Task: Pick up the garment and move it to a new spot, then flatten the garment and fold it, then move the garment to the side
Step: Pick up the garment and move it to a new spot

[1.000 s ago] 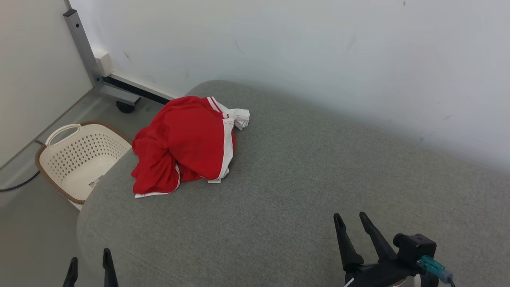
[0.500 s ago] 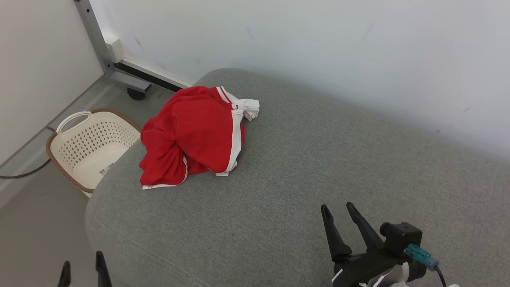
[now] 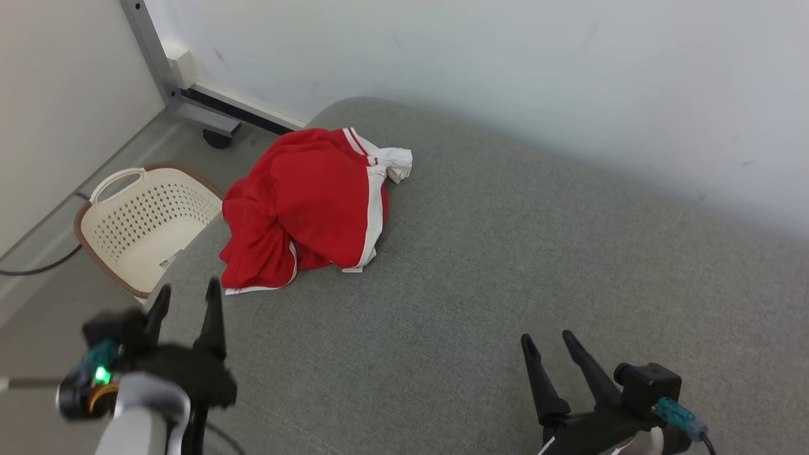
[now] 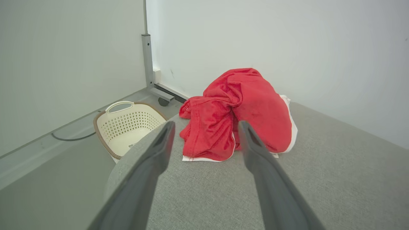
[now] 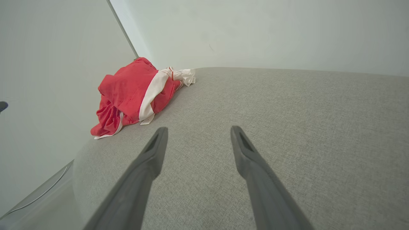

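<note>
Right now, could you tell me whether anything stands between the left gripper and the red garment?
Nothing visible does. The left gripper, jaws open, points at the red garment with bare grey cushion between them; the laundry basket stands off to the side, on the floor.

No legible text: the basket sticker and garment tag are too small.

Red garment with white side stripes and white hem trim. Crumpled into a loose, unfolded mound. Lies on the grey cushion, at its far left corner, close to the rounded edge. White bunched end toward the cushion's back edge, small white label at the near side. Possibly shorts; too bunched to tell.
</note>
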Controlling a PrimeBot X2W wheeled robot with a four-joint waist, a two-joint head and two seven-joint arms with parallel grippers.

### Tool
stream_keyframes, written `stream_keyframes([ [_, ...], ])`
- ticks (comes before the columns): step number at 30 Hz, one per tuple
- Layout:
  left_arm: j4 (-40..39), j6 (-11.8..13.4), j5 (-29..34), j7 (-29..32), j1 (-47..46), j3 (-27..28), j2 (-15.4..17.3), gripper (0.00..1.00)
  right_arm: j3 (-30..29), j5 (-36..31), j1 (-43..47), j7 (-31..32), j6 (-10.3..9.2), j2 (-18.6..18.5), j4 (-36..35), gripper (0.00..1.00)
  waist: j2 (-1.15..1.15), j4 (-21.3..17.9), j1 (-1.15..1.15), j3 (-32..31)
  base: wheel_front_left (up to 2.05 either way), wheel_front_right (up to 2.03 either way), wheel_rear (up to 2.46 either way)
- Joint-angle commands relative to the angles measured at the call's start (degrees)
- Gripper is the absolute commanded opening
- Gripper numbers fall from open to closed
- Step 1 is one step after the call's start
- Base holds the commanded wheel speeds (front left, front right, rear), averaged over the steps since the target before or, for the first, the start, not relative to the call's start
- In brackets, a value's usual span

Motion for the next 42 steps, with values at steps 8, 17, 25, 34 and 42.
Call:
stream_keyframes([
  [8,13.61,-1.4,-4.89,8.23,-18.77,-1.5,1.53,1.0,-0.71,-4.04,1.94,5.6,0.19,-0.99,-8.13,1.0,0.0,-6.16,0.0,6.85,0.0,0.0,0.0],
  [17,24.21,-0.11,-6.71,17.4,-29.3,-2.18,5.2,1.0,-0.66,-5.75,3.88,10.89,0.19,-2.31,-16.62,1.0,0.0,-12.75,0.0,12.01,0.0,0.0,0.0],
  [25,29.23,4.26,-7.05,22.5,-33.24,-1.16,8.07,1.0,-1.16,-6.54,6.4,13.18,0.19,-3.06,-21.52,1.0,0.0,-15.78,0.0,14.17,0.0,0.0,0.0],
  [34,31.63,7.31,-6.84,23.61,-33.58,-1.15,9.14,0.0,-0.62,-6.07,8.23,13.7,0.19,-2.66,-22.57,1.0,0.0,-16.37,0.0,13.49,0.0,0.0,0.0],
  [42,31.25,6.28,-7.11,23.73,-33.89,-1.69,10.44,0.0,0.48,-4.43,8.24,12.39,0.19,-1.83,-20.09,1.0,0.0,-15.85,0.0,8.45,0.0,0.0,0.0],
])
